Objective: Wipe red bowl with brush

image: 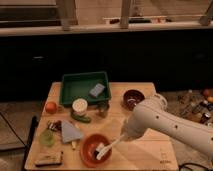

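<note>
The red bowl (94, 149) sits near the front edge of the wooden table (145, 155), left of centre. The brush (111, 147) has a long white handle that slants down-left, with its head inside the bowl near the right side. My gripper (128, 135) is at the handle's upper end, just right of the bowl, shut on the brush. The white arm (170, 125) reaches in from the lower right and hides the gripper's fingers.
A smaller dark maroon bowl (133, 98) stands at the back right. A green tray (83, 87) with a grey sponge (97, 90) is at the back. A white cup (79, 106), an orange (50, 107), a green cup (47, 137) and a wooden block (48, 158) lie on the left.
</note>
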`<control>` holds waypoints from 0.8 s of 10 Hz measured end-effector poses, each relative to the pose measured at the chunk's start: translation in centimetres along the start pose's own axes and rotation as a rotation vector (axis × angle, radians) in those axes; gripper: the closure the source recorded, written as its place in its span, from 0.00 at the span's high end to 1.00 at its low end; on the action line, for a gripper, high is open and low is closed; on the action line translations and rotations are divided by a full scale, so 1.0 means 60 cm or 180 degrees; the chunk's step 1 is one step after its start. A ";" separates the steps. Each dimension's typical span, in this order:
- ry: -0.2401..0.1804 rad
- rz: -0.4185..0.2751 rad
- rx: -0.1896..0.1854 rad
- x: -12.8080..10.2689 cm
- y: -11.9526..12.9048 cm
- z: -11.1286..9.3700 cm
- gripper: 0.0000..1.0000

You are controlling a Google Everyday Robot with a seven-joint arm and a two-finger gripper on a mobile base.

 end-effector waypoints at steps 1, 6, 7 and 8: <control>0.0019 -0.0002 -0.0028 0.001 0.004 0.006 0.03; 0.0247 0.0010 -0.0139 0.017 -0.025 0.032 0.03; 0.0269 0.0014 -0.0146 0.020 -0.041 0.039 0.03; 0.0288 0.0019 -0.0150 0.021 -0.047 0.041 0.03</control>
